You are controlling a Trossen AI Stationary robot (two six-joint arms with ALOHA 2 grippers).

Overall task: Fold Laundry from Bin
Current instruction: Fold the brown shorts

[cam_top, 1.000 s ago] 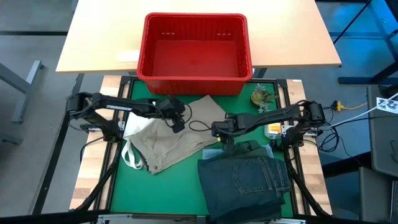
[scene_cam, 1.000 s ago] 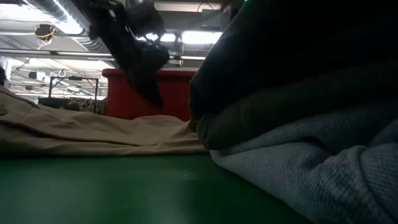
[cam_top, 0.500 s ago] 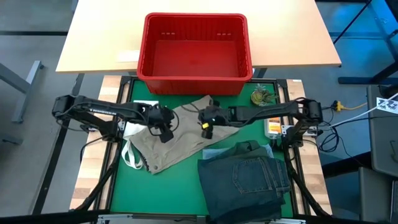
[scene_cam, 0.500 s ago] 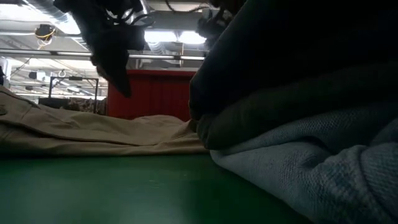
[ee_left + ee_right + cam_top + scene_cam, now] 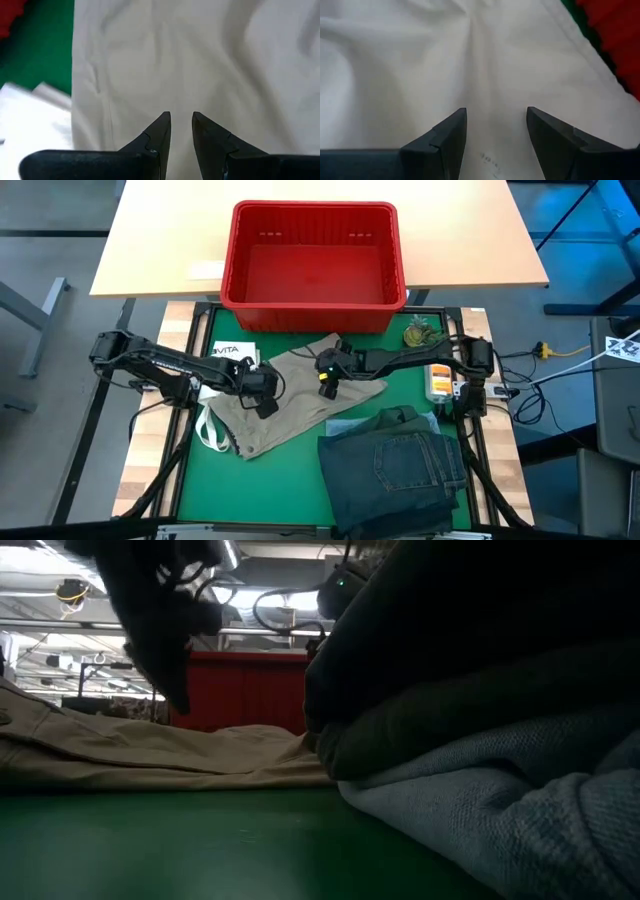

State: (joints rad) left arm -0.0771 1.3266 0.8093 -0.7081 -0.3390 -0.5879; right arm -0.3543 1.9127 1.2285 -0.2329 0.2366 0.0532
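Here both pincers (image 5: 262,392) (image 5: 326,372) hang open-jawed over khaki garment (image 5: 290,400).

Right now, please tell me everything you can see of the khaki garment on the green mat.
The khaki garment is a soft beige cloth, wrinkled, with a seam visible in the left wrist view. It lies spread flat and slanted on the green mat, in front of the red bin. Its left edge lies over a white bag; its right corner comes close to the folded jeans. Both grippers are above it with fingers apart and nothing between them: the left gripper over its left part, the right gripper over its upper middle.
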